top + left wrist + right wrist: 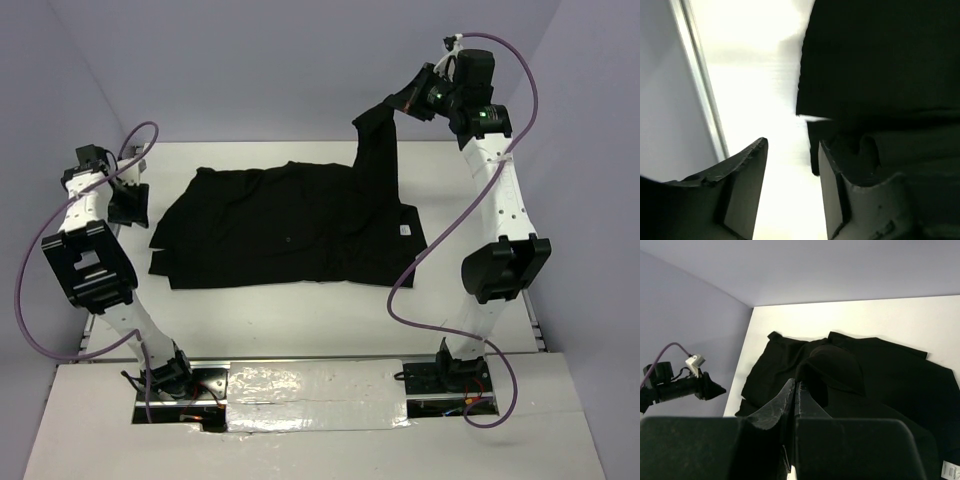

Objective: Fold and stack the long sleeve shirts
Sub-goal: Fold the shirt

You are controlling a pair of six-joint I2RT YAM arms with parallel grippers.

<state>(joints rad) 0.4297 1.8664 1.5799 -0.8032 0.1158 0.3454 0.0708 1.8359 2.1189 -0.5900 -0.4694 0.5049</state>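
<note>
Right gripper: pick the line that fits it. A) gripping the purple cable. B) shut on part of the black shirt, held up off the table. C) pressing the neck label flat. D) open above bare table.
B: the right gripper is raised with a strip of the black shirt hanging from it, and its wrist view shows the jaws closed on fabric.
</note>
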